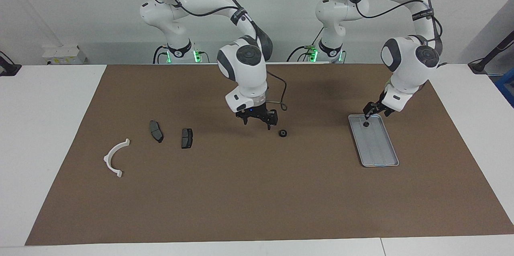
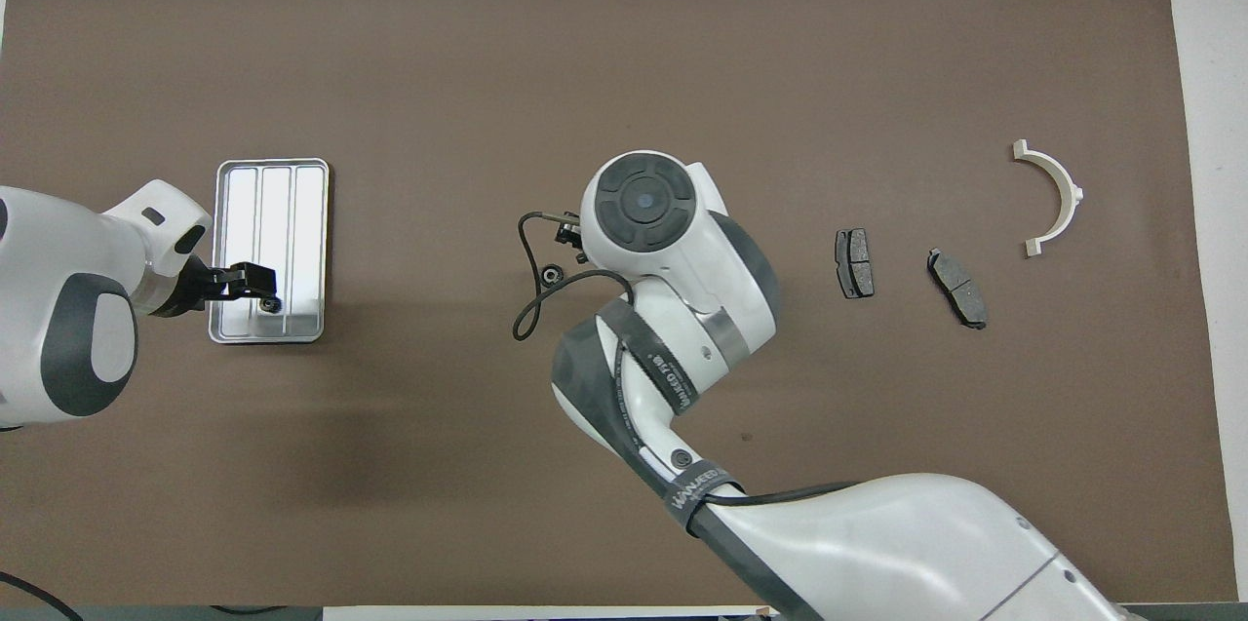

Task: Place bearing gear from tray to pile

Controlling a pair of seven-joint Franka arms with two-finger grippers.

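A small black bearing gear (image 1: pixel 283 133) lies on the brown mat near the table's middle, and it also shows as the gear (image 2: pixel 551 275) beside the right wrist. My right gripper (image 1: pixel 259 123) hangs open just above the mat, close beside it toward the right arm's end. A second bearing gear (image 1: pixel 366 124) sits in the silver tray (image 1: pixel 379 147) at the end nearer the robots. My left gripper (image 1: pixel 376 112) is open over that end of the tray (image 2: pixel 273 202), holding nothing. The pile is a white half-ring bracket (image 1: pixel 115 157) and two dark brake pads (image 1: pixel 156 131) (image 1: pixel 186 138).
The brown mat (image 1: pixel 257 199) covers most of the white table. From above, the right arm's wrist (image 2: pixel 643 207) hides its own fingers. The brake pads (image 2: pixel 855 262) (image 2: pixel 957 273) and bracket (image 2: pixel 1053 197) lie toward the right arm's end.
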